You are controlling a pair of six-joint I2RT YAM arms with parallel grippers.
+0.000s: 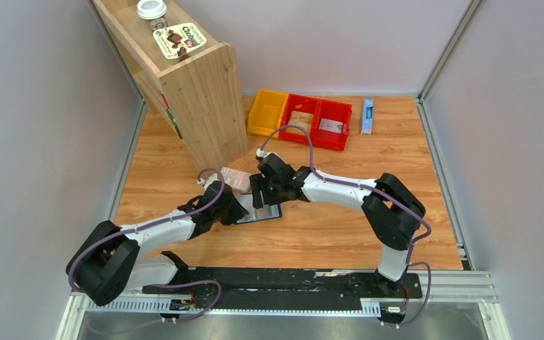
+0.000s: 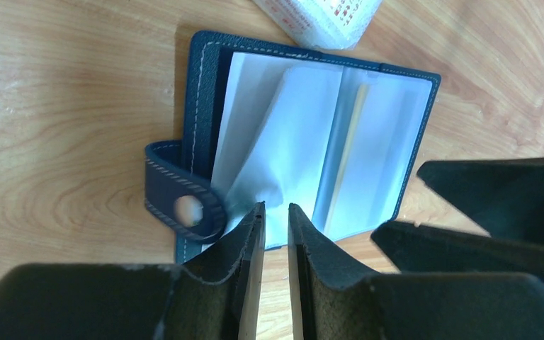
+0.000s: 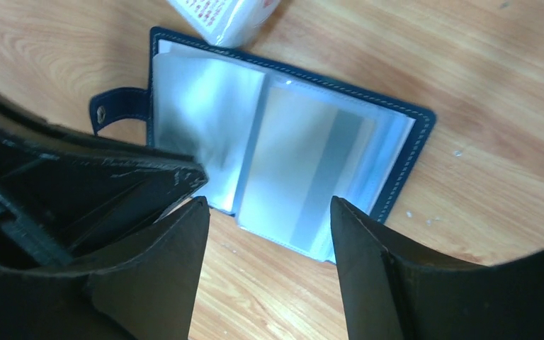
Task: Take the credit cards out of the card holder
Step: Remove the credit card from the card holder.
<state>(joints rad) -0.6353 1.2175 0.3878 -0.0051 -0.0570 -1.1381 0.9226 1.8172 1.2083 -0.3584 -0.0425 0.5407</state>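
The navy card holder lies open on the table between my two grippers, its clasp strap to one side. Its clear sleeves show a pale grey-white card and the thin edge of a tan-yellow card. My left gripper is at the holder's near edge, by a crumpled sleeve. Its jaws stand a narrow gap apart with nothing between them. My right gripper is partly open and empty, just above the holder's near edge. In the top view the left gripper and the right gripper nearly meet.
A pink-and-white packet touches the holder's far edge. A wooden shelf stands at the back left. A yellow bin and red bins, with flat tan and grey pieces inside, sit behind. A slim blue-and-white box lies beside them.
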